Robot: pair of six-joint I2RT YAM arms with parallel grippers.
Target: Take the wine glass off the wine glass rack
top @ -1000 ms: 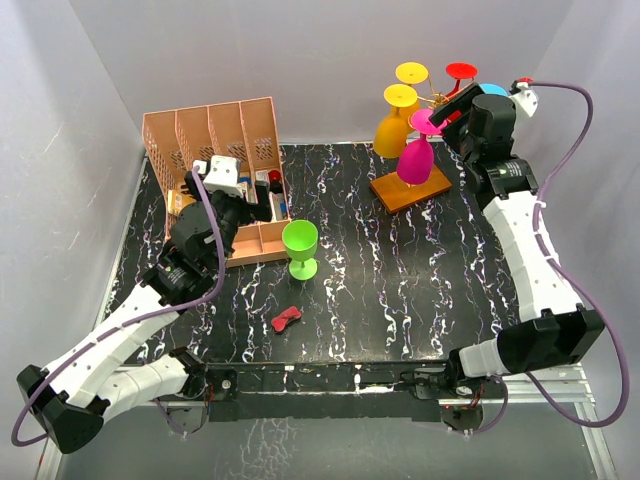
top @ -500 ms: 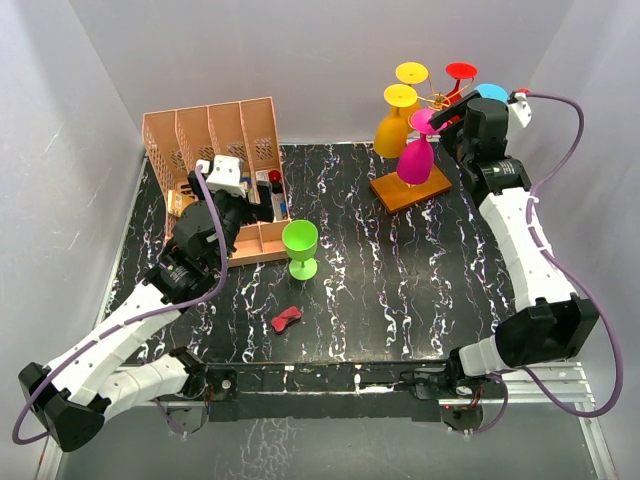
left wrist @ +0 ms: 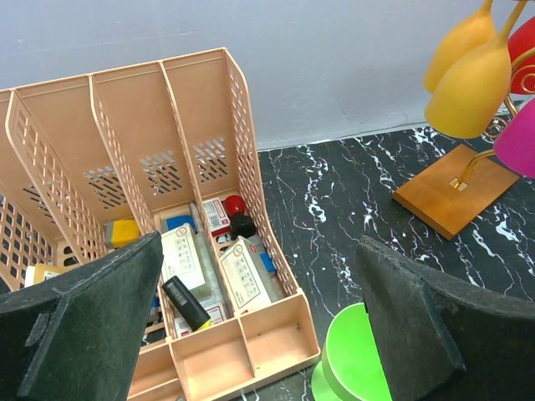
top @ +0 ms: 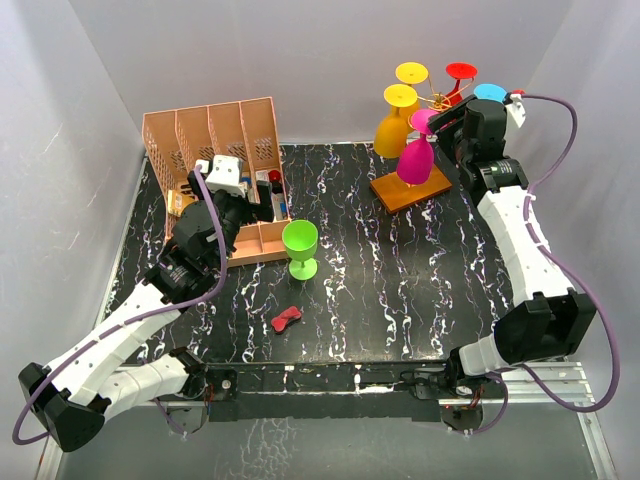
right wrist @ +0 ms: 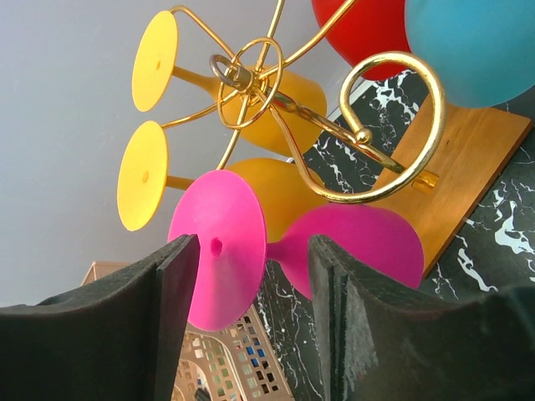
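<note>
The right gripper (right wrist: 255,244) is raised at the top of the wine glass rack (right wrist: 393,163), its jaws partly apart, neither wide nor narrow; in the wrist view the round foot of the pink wine glass (right wrist: 355,242) sits between its two fingers, the stem running across toward the right finger; whether either pad touches the glass cannot be told, and nothing is visibly clamped. The pink wine glass hangs upside down from a curled gold arm, just ahead of and below the gripper, its bowl over the rack's orange-brown wooden base; beyond the fingertips hang two yellow-orange glasses (right wrist: 155,58); up and to the gripper's right hang a red glass (right wrist: 359,25) and a blue glass (right wrist: 476,50), all on the same rack.

The left gripper (left wrist: 259,242) hovers well apart from the rack, jaws spread wide and empty; directly ahead and beneath it is the pink slotted file organiser (left wrist: 125,125), with small boxes in its compartments; a green wine glass (left wrist: 355,359) stands upright on the black marbled table (left wrist: 351,192) just below its right finger; the rack lies far ahead to its right; a small red object (top: 286,320) lies on the table behind it, toward the arm bases.
</note>
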